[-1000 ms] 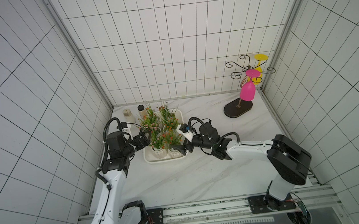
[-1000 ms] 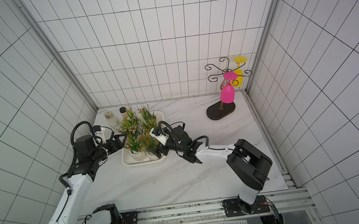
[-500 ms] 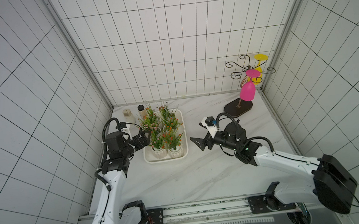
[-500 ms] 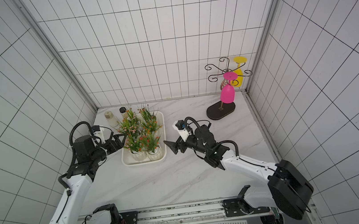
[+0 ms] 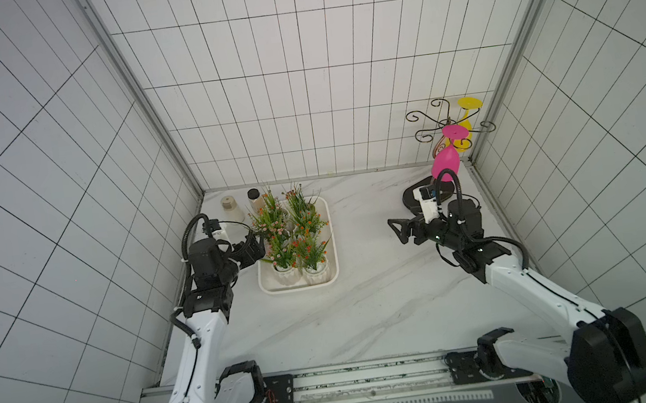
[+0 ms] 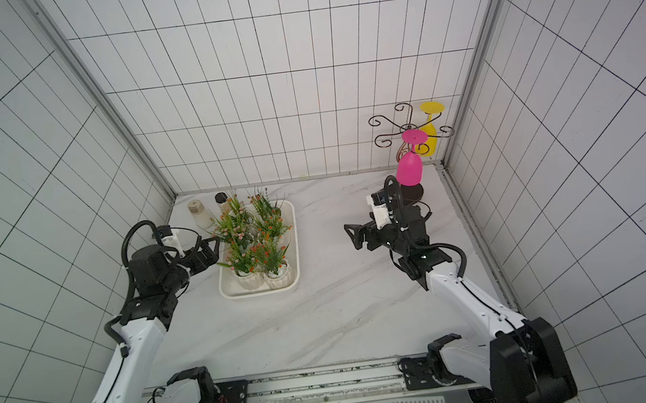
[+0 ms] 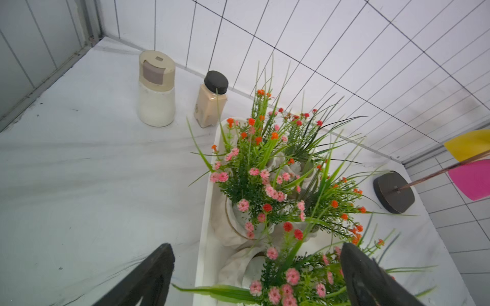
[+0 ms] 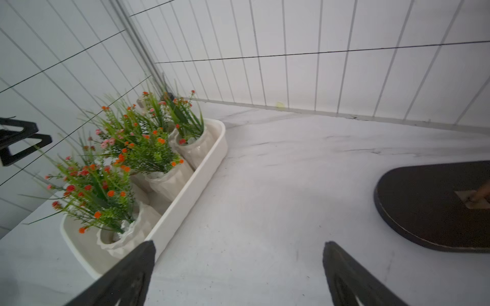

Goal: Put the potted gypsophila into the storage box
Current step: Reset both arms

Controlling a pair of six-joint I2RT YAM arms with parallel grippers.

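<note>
The storage box [image 5: 300,288] is a shallow white tray at the back left of the marble table, also seen in a top view [image 6: 261,293]. Several potted gypsophila [image 5: 286,275] stand upright inside it, white ribbed pots with green sprigs and pink or orange flowers [image 7: 254,172] [image 8: 169,182]. My left gripper [image 5: 257,245] [image 7: 256,246] hovers open at the box's left rim [image 7: 209,212], holding nothing, foliage between its fingers. My right gripper [image 5: 398,231] [image 8: 238,242] is open and empty over bare table, well right of the box.
A cream-capped bottle [image 5: 231,208] and a black-capped bottle [image 5: 255,200] stand behind the box by the back wall. A glass rack with a dark base [image 5: 411,200] holds a pink goblet [image 5: 445,162] and a yellow one [image 5: 469,126] at the back right. Tiled walls close three sides.
My right arm has drawn back from the box's right side to the right of the table, its gripper open. The left gripper has stayed by the box's left rim.
</note>
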